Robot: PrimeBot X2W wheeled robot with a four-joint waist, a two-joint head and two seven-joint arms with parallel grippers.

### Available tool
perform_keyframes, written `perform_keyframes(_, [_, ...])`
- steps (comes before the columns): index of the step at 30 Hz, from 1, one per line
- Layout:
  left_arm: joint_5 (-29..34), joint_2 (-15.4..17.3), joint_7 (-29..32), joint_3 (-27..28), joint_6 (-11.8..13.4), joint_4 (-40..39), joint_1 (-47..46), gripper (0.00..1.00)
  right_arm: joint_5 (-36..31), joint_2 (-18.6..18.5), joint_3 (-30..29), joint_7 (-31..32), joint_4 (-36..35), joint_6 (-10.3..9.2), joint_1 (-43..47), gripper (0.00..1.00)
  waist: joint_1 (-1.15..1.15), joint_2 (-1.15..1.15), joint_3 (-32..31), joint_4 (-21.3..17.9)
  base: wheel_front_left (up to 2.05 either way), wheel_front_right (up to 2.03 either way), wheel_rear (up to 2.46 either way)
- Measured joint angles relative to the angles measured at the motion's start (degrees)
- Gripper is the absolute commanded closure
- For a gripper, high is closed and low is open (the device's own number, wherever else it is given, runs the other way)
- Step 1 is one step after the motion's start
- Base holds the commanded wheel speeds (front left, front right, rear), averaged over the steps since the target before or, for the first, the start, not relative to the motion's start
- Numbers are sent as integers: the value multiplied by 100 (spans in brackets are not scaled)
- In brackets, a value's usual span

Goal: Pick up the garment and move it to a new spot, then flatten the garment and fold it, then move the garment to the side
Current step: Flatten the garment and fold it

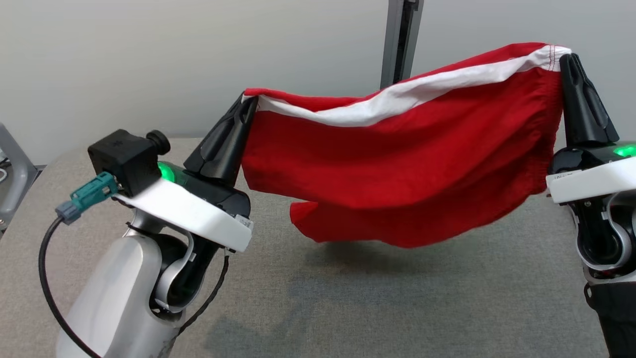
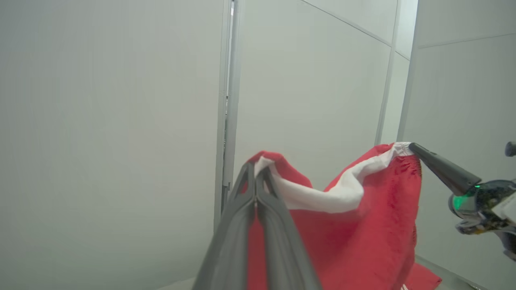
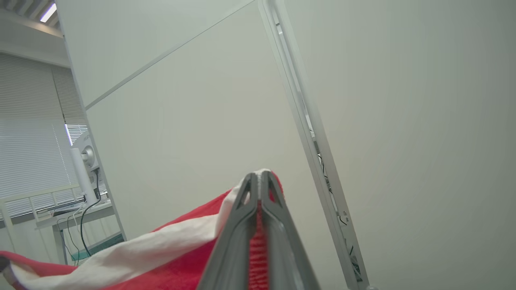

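Observation:
The garment [image 1: 397, 169] is a pair of red shorts with a white side stripe, hanging in the air above the grey table [image 1: 348, 298]. My left gripper [image 1: 251, 102] is shut on the stripe's leg-hem end. The right gripper [image 1: 569, 57] is shut on the stripe's waist end, held higher. The cloth sags between them and its lower hem floats just above the tabletop. In the left wrist view the left gripper [image 2: 256, 171] pinches the red and white garment [image 2: 363, 233], with the right gripper [image 2: 413, 147] across from it. In the right wrist view the right gripper [image 3: 260, 175] clamps the garment [image 3: 161, 257].
A pale wall stands behind the table with a grey vertical post [image 1: 400, 40]. A grey metal frame [image 1: 15, 169] sits at the table's left edge. A desk with a monitor [image 3: 82, 161] shows far off in the right wrist view.

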Motion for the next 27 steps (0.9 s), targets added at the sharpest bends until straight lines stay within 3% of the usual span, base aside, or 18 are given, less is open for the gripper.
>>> perform_keyframes(11, [-485, -255, -76, 435, 300, -103, -5, 100, -293, 810, -976, 800, -485, 0, -34, 100, 0, 0, 1, -84, 0, 0, 0])
perform_keyframes(19, [-757, -358, -71, 550, 326, -52, 29, 100, -148, 1063, -1132, 1276, -532, 0, -86, 100, 0, 0, 130, -80, 0, 0, 0])
perform_keyframes(27, [-682, -263, 241, 538, 288, 131, -1065, 100, -588, 1088, -914, 1692, -490, 0, -1491, 100, 0, 0, 886, -101, 0, 0, 0])
